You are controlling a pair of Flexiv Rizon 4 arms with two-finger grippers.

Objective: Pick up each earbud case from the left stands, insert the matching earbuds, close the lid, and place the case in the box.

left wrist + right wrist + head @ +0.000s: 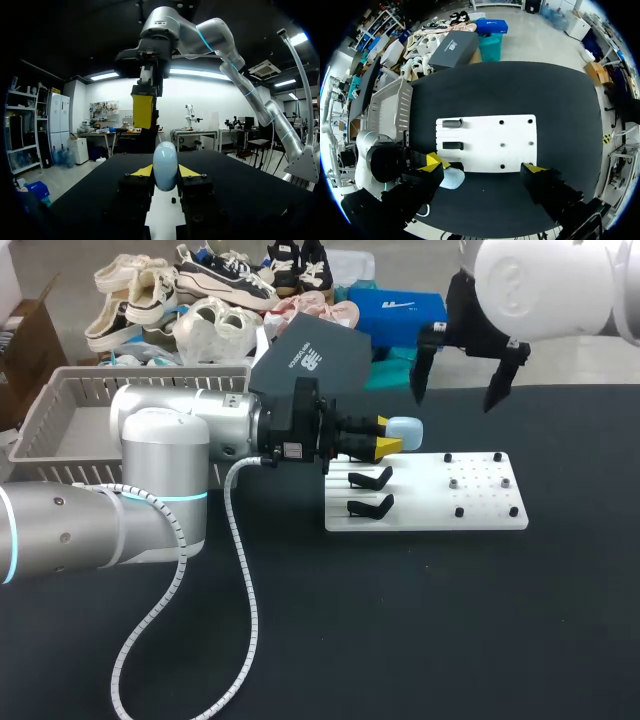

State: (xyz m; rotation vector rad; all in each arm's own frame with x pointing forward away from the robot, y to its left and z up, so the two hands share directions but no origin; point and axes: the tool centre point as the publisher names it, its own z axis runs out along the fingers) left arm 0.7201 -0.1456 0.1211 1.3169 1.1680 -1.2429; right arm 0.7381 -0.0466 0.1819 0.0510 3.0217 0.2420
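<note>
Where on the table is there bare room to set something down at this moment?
Bare table lies between the board and the near edge, and to the board's right. Crowded: the left side, with basket, left arm and cable; the left gripper holds the case by the stands.

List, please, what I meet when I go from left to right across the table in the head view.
Grey basket → left gripper, its fingers shut on the pale blue earbud case → right gripper, open.
</note>
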